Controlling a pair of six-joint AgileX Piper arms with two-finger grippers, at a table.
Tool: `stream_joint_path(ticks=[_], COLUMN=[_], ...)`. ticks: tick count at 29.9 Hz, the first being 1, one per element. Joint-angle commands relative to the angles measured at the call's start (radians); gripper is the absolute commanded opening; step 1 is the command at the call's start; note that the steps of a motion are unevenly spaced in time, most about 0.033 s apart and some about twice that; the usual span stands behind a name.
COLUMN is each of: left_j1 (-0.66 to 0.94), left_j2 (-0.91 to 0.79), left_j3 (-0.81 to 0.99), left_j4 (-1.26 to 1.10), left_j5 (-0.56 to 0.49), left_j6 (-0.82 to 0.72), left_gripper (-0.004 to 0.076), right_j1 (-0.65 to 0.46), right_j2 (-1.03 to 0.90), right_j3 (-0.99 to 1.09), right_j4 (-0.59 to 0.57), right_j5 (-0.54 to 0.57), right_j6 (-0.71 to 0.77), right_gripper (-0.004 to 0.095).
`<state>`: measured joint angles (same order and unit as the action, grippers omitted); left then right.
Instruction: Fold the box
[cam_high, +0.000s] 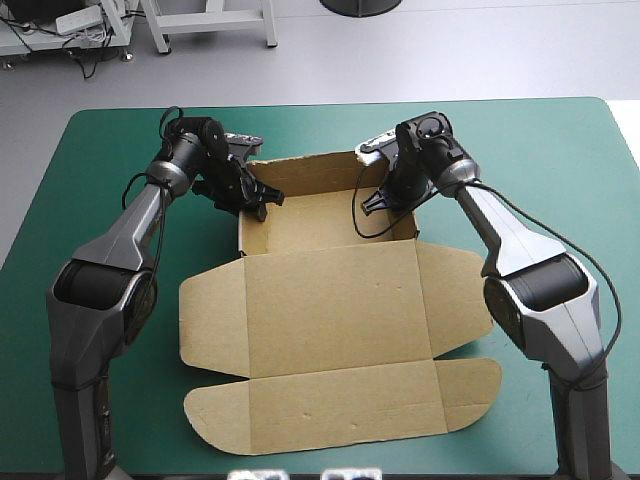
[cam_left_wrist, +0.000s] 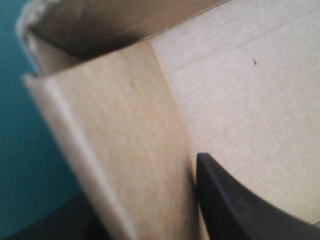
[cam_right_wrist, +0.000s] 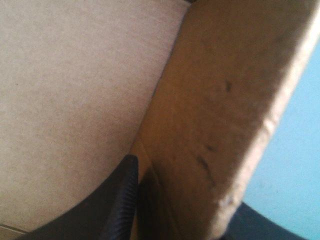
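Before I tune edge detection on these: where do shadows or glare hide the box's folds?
High view: even light, no glare on the box. Left wrist view: deep shadow where its raised walls meet. Right wrist view: a dark crease at the foot of the wall there.

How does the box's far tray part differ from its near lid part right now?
The tray part has its walls raised; the lid part lies flat on the teal-green cover. The left gripper and right gripper are each open around a tray side wall; nothing touches the lid part. Both are brown board, one joined sheet.
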<state>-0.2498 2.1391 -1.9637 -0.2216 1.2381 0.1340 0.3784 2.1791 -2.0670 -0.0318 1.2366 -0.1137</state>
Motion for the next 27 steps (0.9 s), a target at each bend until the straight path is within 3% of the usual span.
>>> stream_joint_path(ticks=[1,17,27], left_j1=[-0.006,0.032,0.042], left_j2=[-0.068,-0.233,-0.455], left_j3=[-0.023,-0.023,-0.023], left_j4=[-0.021,0.007,-0.004], left_j5=[0.051,0.051,0.051], left_j6=[-0.030,-0.054,-0.092], left_gripper=[0.0415,0.0417,0.0416], right_j1=[-0.011,-0.011,-0.011], right_j2=[-0.054,-0.088,-0.199], right_j3=[-0.065,-0.179,-0.187], right_j4=[-0.025,0.009,-0.017], right_j5=[0.018,0.018,0.018], right_j6=[-0.018,0.001,0.035], right_gripper=[0.0327,0.0330,0.0330])
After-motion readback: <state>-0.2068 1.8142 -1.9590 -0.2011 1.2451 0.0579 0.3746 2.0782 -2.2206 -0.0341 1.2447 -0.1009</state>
